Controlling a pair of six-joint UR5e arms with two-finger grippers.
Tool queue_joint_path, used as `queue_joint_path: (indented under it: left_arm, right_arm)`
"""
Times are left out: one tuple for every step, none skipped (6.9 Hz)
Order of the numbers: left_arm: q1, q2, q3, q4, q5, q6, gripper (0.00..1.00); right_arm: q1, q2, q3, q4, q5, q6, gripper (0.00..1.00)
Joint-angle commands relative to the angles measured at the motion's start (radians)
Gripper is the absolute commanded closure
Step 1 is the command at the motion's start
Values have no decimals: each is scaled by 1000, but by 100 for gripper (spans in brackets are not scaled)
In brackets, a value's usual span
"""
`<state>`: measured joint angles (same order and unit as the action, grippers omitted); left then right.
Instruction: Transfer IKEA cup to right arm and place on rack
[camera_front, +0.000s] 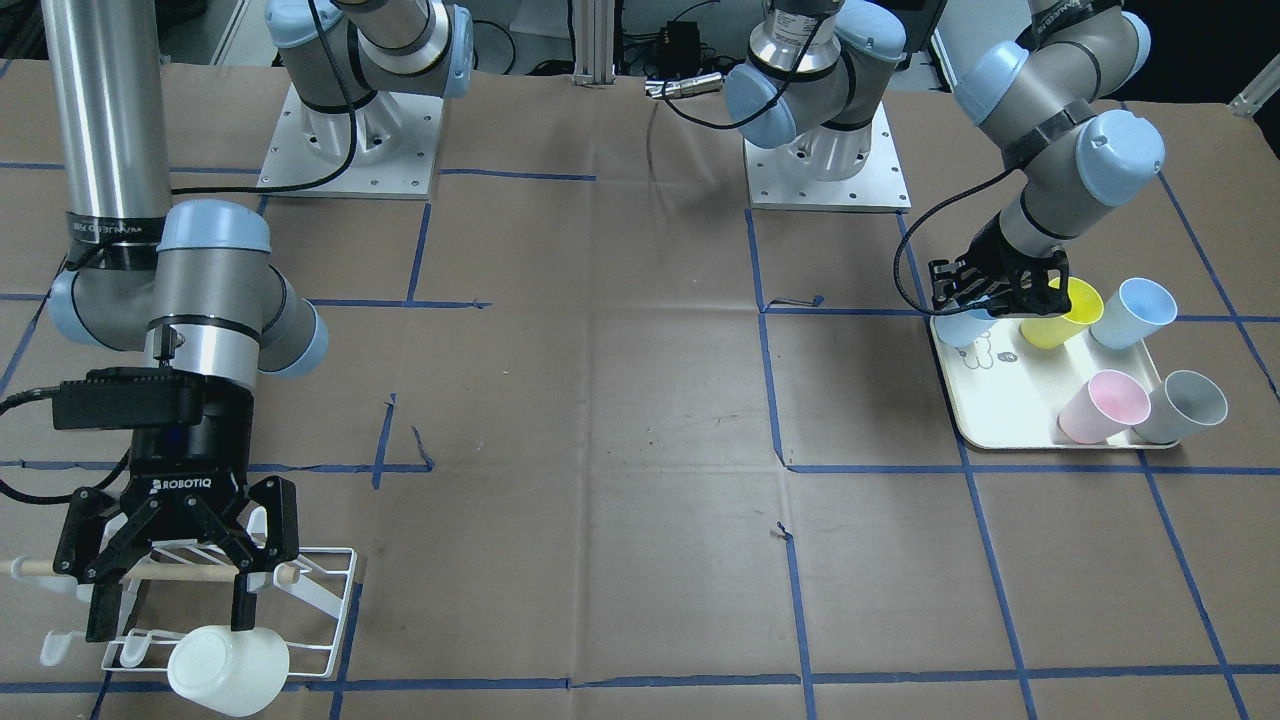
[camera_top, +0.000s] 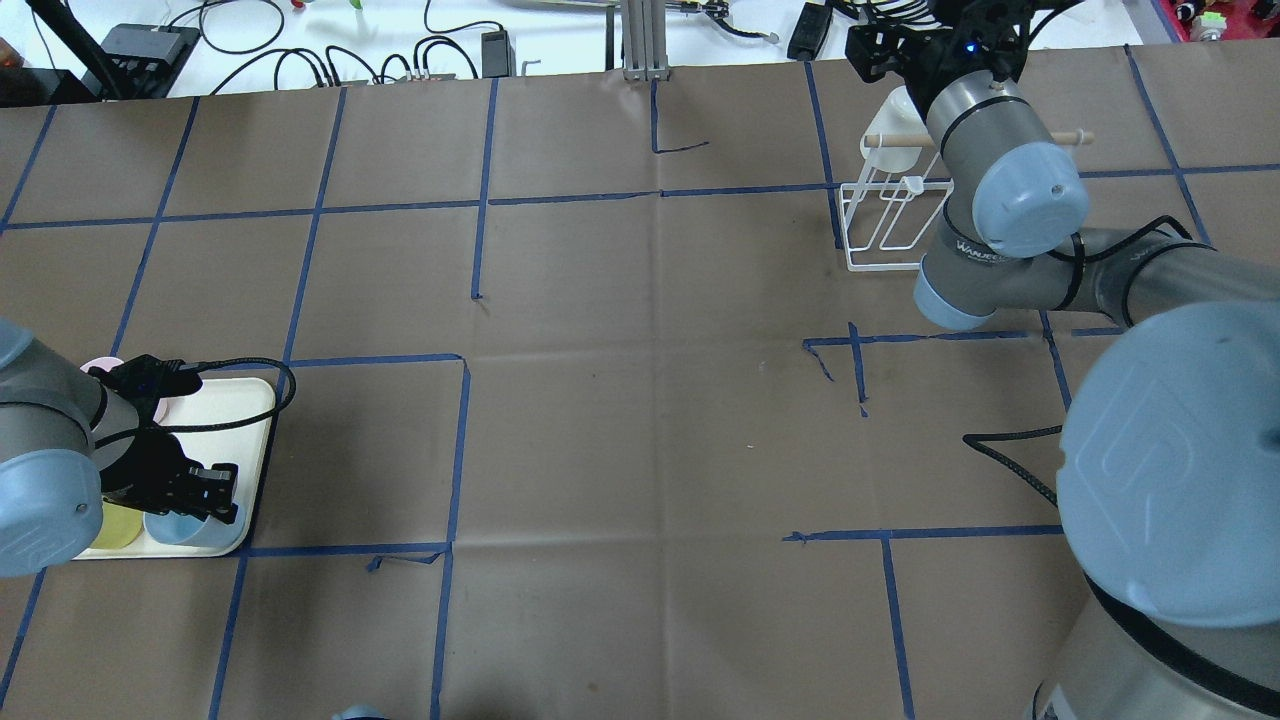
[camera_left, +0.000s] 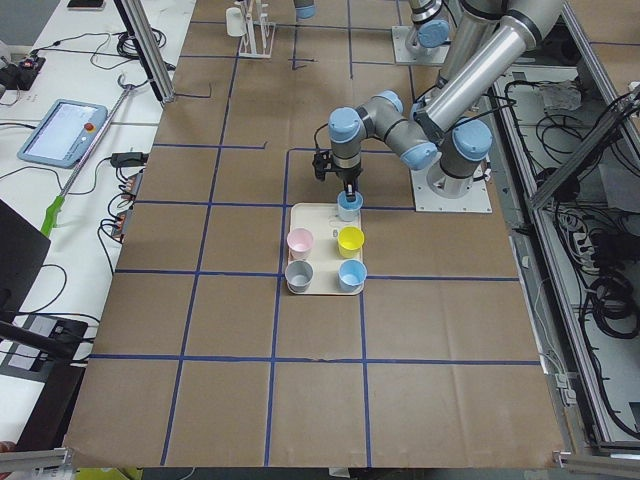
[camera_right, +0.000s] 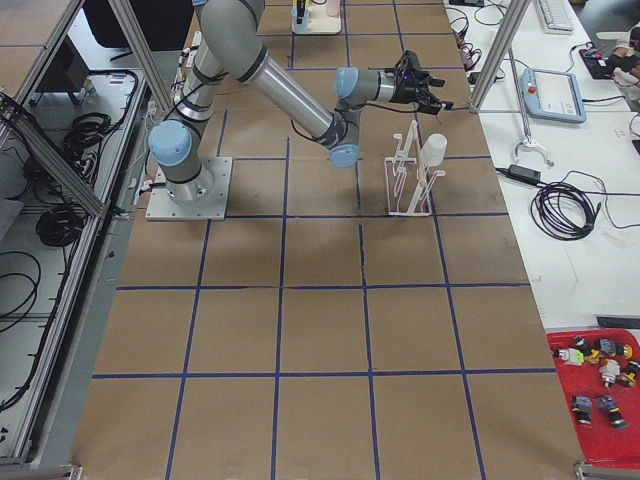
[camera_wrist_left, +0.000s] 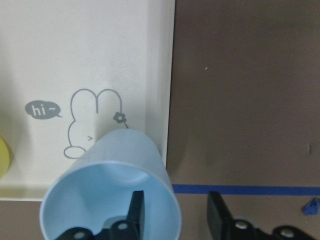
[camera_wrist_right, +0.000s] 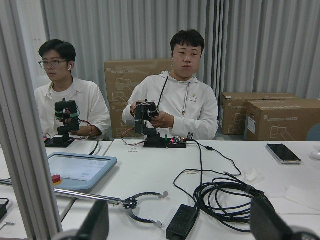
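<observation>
Left gripper (camera_wrist_left: 176, 202) is low over the corner of the cream tray (camera_front: 1000, 410), at the desk (camera_front: 600, 400) end on the robot's left. Its fingers (camera_wrist_left: 137, 207) are moderately spread and straddle the wall of the pale blue cup (camera_wrist_left: 107, 195), one inside the mouth and one outside. There is a gap on both sides, so nothing is clamped. The cup stands upright at the tray edge, just beside the bunny drawing (camera_wrist_left: 92, 120) with its "hi~" bubble.

Four more cups are on the tray: yellow cup (camera_front: 1060, 312) just beside the gripper, light blue cup (camera_front: 1135, 312) next to it, pink cup (camera_front: 1105, 405) and grey cup (camera_front: 1182, 405) in the row nearer the front camera.

Right gripper (camera_front: 170, 620) hangs over the rack (camera_front: 330, 600) at the opposite desk end, fingers (camera_front: 240, 600) spread wide and holding nothing. The wooden rod (camera_front: 30, 567) runs across the rack behind the fingers. A white cup (camera_front: 228, 668) sits at the rack's outer edge, tipped on its side with its base towards the front camera. It is probably over a prong, but the contact is hidden. The right fingers are just above it, not touching.
</observation>
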<state>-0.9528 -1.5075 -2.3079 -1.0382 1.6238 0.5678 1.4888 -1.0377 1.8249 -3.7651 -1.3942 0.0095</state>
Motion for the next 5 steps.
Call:
queue_joint_path:
  left_arm:
    - [0, 12, 7, 1, 2, 1, 100]
    - [0, 10, 36, -9, 2, 3, 100]
    - [0, 13, 54, -19, 4, 6, 100]
    - [-3, 24, 64, -22, 37, 6, 100]
    - [-12, 61, 88, -46, 34, 6, 100]
  right_arm:
    - [45, -44, 5, 1, 9, 53, 0]
    - [47, -48, 5, -1, 58, 60, 0]
    - [54, -59, 16, -1, 72, 143, 0]
    - [86, -76, 30, -1, 72, 279, 0]
    - [129, -88, 36, -1, 72, 361, 0]
